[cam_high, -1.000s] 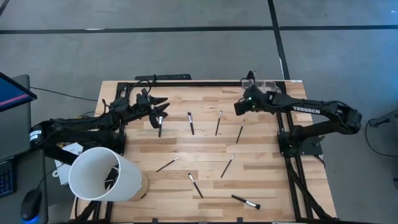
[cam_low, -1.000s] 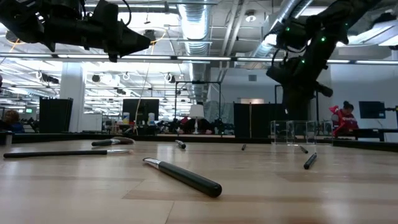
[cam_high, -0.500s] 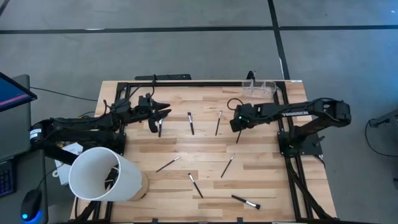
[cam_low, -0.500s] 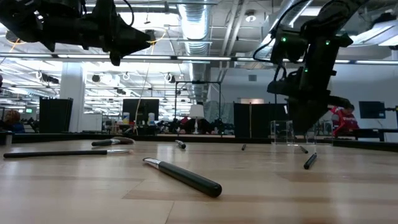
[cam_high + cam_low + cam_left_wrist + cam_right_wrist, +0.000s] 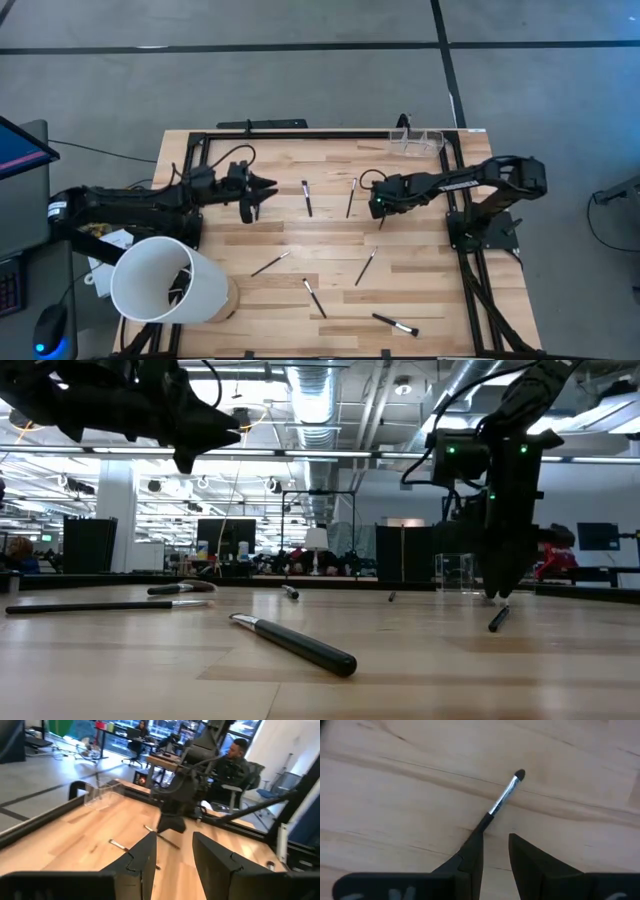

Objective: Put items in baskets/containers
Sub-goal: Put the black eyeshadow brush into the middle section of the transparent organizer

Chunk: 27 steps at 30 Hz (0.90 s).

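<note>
Several makeup brushes (image 5: pixel 306 198) are scattered loose across the wooden counter (image 5: pixel 420 290), none of them in the clear holder (image 5: pixel 417 141), which sits way off at the far right corner.

The right claw (image 5: pixel 377 209) is pointed straight down, right at the counter surface. Its wrist cam shows one small dark-tipped brush (image 5: pixel 502 800) lying flat with the handle end running up to one finger (image 5: pixel 472 852). The claw is only a little way apart, with bare wood showing in the gap, and I can't see it actually pinching anything.

The left claw (image 5: pixel 268 186) hovers over the far-left part of the counter, fingers parted and empty.

A big white tub (image 5: pixel 165 280) is standing at the near left corner. There's pale lettering along the right arm (image 5: pixel 462 181), and it reads TROSSEN.
</note>
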### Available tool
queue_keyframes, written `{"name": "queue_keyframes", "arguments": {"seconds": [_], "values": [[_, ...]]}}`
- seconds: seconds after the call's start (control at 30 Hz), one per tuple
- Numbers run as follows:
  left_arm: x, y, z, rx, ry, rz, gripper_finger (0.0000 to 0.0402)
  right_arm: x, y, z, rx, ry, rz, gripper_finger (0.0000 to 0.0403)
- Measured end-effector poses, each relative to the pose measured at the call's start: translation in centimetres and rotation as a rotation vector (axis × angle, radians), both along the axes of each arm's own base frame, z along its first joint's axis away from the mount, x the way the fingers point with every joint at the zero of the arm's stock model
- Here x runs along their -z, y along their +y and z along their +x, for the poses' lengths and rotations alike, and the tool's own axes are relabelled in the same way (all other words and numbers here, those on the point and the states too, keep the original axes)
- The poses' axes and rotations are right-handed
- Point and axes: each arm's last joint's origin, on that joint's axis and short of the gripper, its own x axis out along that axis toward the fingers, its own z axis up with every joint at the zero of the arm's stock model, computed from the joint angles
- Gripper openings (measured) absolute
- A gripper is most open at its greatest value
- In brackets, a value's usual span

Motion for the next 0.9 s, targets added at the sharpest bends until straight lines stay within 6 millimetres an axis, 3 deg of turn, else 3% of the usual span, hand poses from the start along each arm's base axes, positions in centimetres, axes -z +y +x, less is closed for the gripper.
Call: {"name": "queue_keyframes", "arguments": {"seconds": [0.4, 0.9], "values": [[0.0, -1.9, 0.3, 0.103, -0.001, -0.048, 0.0124, -0.6, 0.8, 0.0, -0.003, -0.026, -0.018, 0.0082], [0.0, -2.1, 0.3, 0.11, -0.002, -0.052, 0.0124, -1.2, 0.3, 0.1, -0.205, 0.022, -0.067, 0.0082]]}}
